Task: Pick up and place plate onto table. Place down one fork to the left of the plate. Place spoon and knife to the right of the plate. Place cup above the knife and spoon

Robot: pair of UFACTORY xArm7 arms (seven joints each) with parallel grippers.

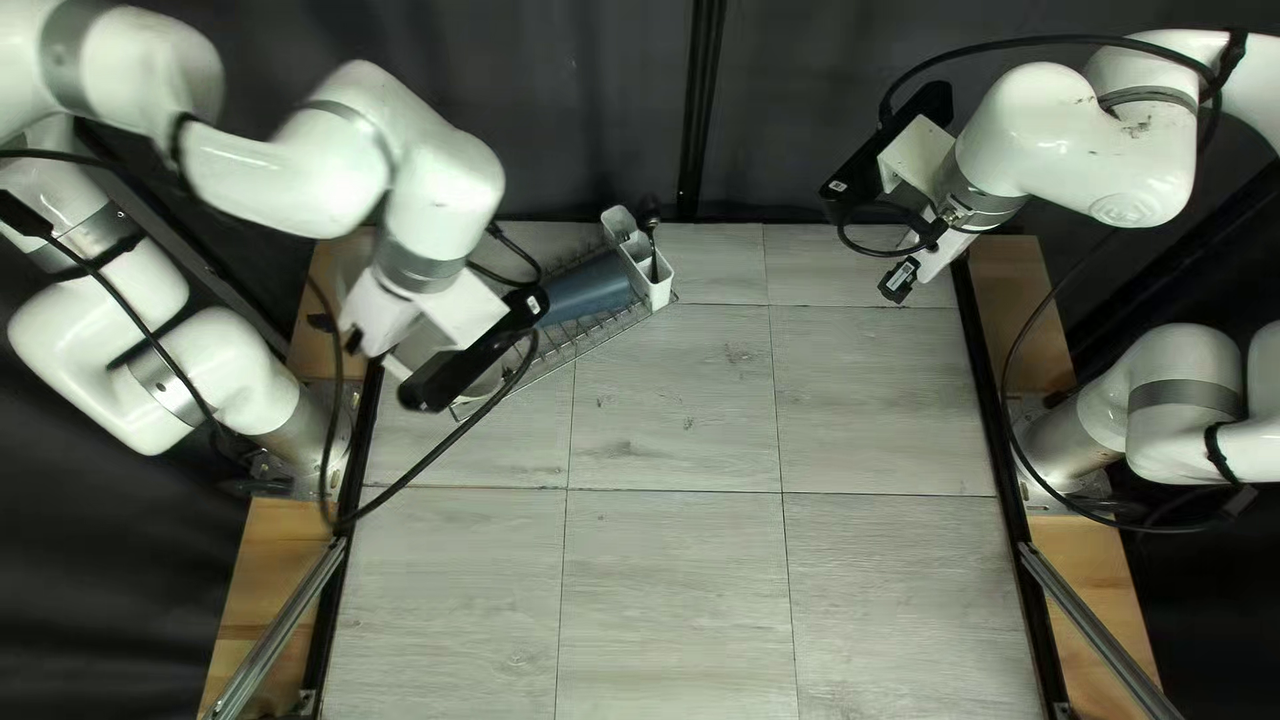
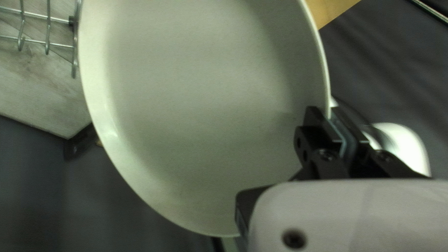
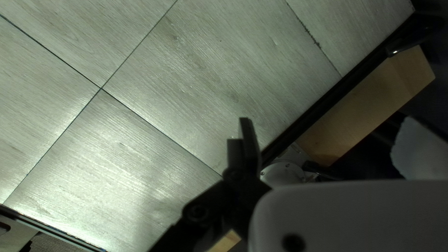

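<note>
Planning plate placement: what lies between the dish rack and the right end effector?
Only bare table, per the top left view, from dish rack to right end effector.

The bench is surfaced in pale grey wood-grain panels and is bordered at both sides by black rails and bare wood strips. A wire dish rack is set aslant near its far left corner.

White plate, pale grey wood-grain table, white cutlery holder
</note>
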